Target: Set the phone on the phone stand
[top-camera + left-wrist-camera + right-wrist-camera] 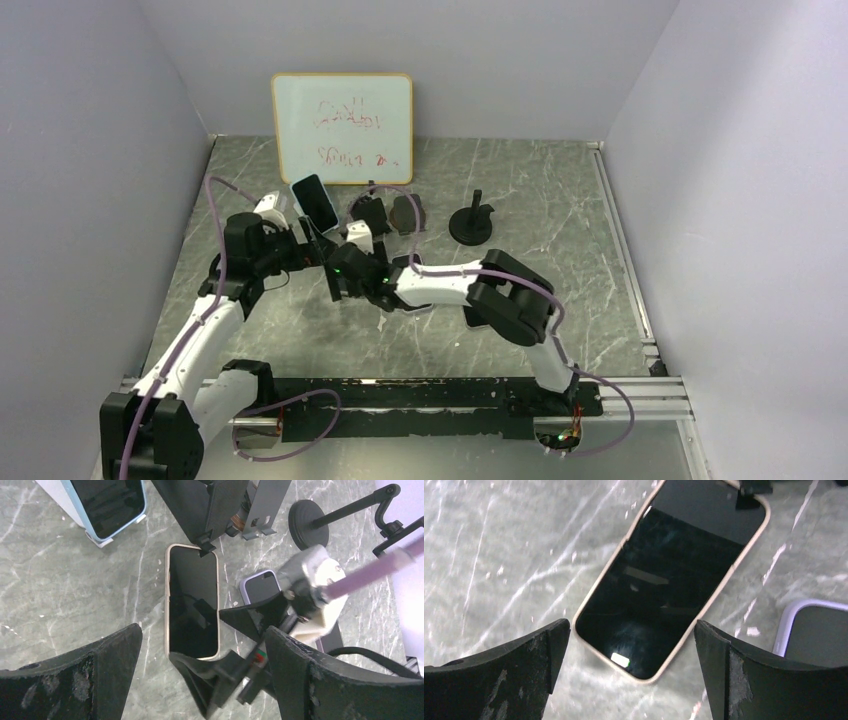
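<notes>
**Both jaws open over the cream phone; phone flat on the worktop, not on the stand**

Top view: the arms meet mid-worktop (560, 200) and hide the target phone. It does show the blue-cased phone (315, 203) standing tilted, the black round-based phone stand with a thin post (470, 225) well to its right, and the white whiteboard with red scribble (342, 127) at the back wall.

Only the wrist views show the cream-cased phone with a dark screen (671, 580). It lies face up on the grey marbled surface, with a purple-cased phone (814, 630) just beside it.

Pose: the left arm reaches forward with its wrist pitched down. The right arm is elbow-out and reaches leftward across.
- right gripper (629, 635): low over the phone's near end, jaws spread wide, gripping nothing.
- left gripper (202, 635): higher, looking down on the right gripper, jaws wide apart and empty.

Count: four phones, one round-based stand, one whiteboard, two arms. Can't identify the dark items behind the cream phone.
</notes>
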`<action>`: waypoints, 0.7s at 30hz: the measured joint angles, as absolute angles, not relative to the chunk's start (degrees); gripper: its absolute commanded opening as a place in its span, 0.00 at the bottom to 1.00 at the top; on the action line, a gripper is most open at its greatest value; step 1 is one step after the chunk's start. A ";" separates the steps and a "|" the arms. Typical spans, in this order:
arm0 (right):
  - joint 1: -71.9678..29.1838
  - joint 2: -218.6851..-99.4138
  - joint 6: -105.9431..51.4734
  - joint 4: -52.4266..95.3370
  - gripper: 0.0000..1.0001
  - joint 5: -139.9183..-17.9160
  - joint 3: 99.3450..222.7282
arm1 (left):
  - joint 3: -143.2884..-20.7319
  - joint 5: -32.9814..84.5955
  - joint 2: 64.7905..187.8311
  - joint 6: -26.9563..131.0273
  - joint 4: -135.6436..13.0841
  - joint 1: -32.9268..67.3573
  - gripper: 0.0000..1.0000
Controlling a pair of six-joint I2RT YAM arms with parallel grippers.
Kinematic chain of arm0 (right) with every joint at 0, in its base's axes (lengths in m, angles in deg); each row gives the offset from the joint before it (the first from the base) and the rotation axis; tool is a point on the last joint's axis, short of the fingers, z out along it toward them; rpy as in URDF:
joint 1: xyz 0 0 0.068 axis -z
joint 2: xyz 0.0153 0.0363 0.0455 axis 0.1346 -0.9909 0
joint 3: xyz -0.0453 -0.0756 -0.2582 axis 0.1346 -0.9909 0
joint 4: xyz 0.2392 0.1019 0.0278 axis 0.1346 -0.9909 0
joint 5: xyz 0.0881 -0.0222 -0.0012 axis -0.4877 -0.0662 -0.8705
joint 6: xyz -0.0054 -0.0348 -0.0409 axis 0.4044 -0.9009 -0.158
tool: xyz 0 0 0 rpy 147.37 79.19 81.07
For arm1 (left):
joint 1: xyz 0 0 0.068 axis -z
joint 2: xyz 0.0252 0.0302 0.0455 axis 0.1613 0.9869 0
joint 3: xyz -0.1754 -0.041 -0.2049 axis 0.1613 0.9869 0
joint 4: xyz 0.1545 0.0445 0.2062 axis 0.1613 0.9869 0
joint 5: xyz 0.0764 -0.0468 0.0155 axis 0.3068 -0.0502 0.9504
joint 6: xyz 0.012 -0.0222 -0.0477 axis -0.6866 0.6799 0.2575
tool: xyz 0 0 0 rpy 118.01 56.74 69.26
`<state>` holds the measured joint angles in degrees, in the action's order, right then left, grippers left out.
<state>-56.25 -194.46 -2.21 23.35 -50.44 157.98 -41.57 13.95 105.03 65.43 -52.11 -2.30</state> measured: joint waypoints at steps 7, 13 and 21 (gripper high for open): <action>-57.54 -202.98 1.19 10.08 1.00 -41.47 174.33 | -43.77 20.75 104.71 61.67 -47.84 -3.31 0.96; -58.74 -204.03 4.80 4.97 1.00 -37.32 177.56 | -45.81 25.03 104.71 59.57 -44.74 -2.85 0.97; -60.56 -199.53 9.72 11.99 1.00 -35.70 166.02 | -51.62 26.06 104.71 57.52 -41.64 -1.54 0.98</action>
<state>-60.56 -199.53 9.72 11.99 -35.70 166.02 -51.62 26.06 104.71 57.52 -41.64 -1.54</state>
